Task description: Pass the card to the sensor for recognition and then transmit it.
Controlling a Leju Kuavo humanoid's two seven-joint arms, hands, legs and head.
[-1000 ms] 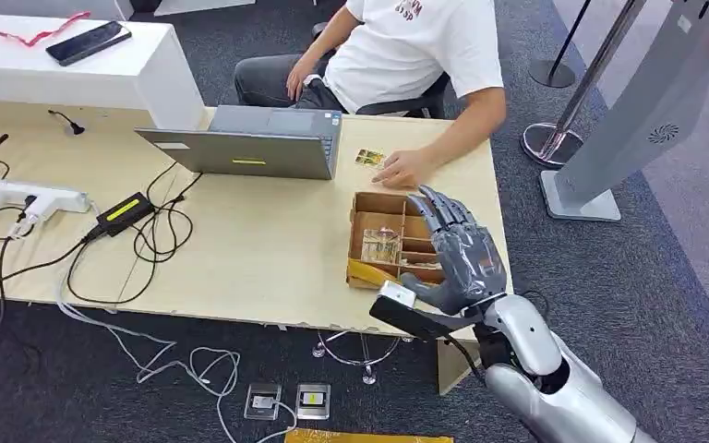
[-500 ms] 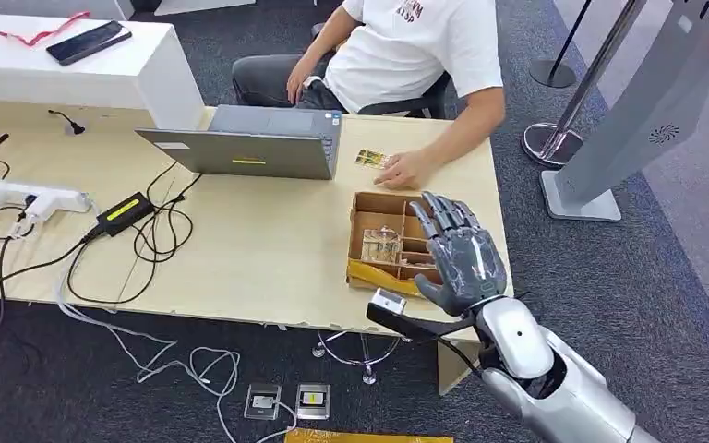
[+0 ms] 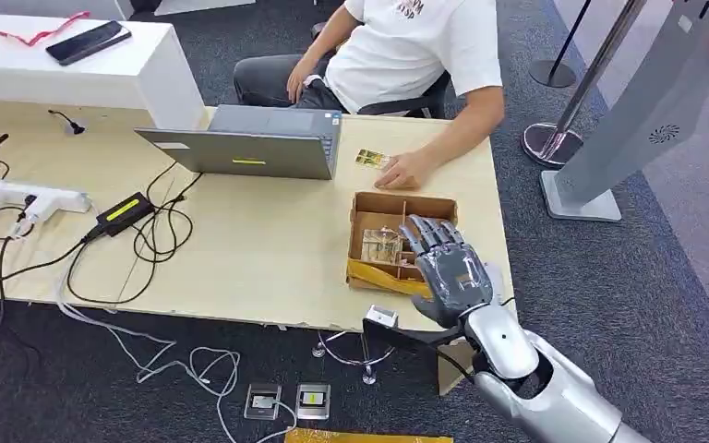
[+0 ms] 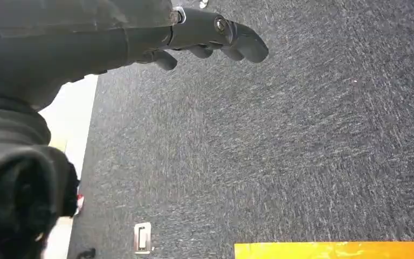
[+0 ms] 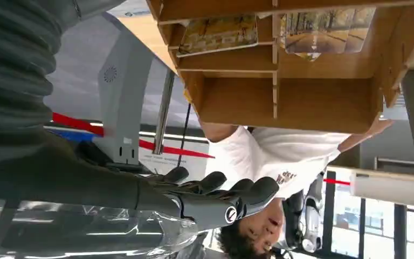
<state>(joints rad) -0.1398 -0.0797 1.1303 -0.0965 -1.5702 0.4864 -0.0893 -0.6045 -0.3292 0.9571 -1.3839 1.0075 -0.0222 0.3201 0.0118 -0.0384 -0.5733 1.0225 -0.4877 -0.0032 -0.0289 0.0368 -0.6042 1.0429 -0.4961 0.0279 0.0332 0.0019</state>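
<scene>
On the desk, my right hand [image 3: 450, 268] hovered above the divided cardboard box [image 3: 376, 205], fingers spread, holding nothing. Picture cards [image 3: 383, 245] lay in its compartments, none yet taken. My left hand [image 4: 215, 35] hung over carpet, empty. I judged the pick-up step underway; next, lowering to pinch one card.

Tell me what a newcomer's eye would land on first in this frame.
The robot's right hand, fingers spread, holds nothing and hovers over the brown compartment box of cards near the table's right end. Just beyond it a seated person's hand rests on the table beside a small card, next to a laptop.
</scene>
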